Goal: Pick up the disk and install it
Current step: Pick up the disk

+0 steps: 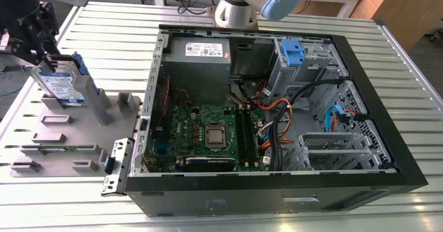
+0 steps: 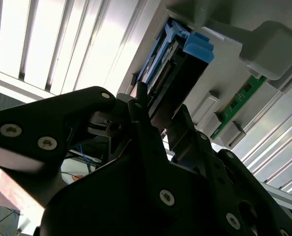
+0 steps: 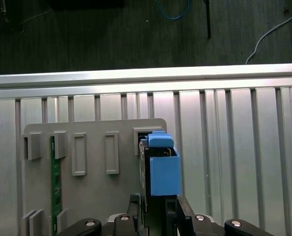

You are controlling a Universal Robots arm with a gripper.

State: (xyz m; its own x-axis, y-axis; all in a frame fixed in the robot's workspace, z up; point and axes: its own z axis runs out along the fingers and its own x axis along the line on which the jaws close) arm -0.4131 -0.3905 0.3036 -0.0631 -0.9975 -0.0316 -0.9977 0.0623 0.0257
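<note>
The disk [image 1: 61, 88] stands on edge in a slot of the grey holder plate [image 1: 69, 138] at the exterior view's left. It is silver with a blue-and-white label and blue side rails. My black gripper [image 1: 47, 60] sits at its upper end. In both wrist views, one finger lies against each flat side of the disk [image 3: 163, 172], so the gripper [image 3: 158, 209] is shut on it. In the second wrist view the gripper [image 2: 163, 115] clasps the disk [image 2: 178, 83], whose lower end still rests in the holder.
The open computer case [image 1: 408, 180] lies at the exterior view's right. Inside are a motherboard [image 1: 207, 133], a grey power-supply box [image 1: 201, 50], loose cables, and a drive cage with a blue latch [image 1: 294, 53]. A green memory stick [image 3: 52, 172] sits in the holder plate [image 3: 91, 196]. A ribbed metal table [image 1: 408, 66] lies underneath.
</note>
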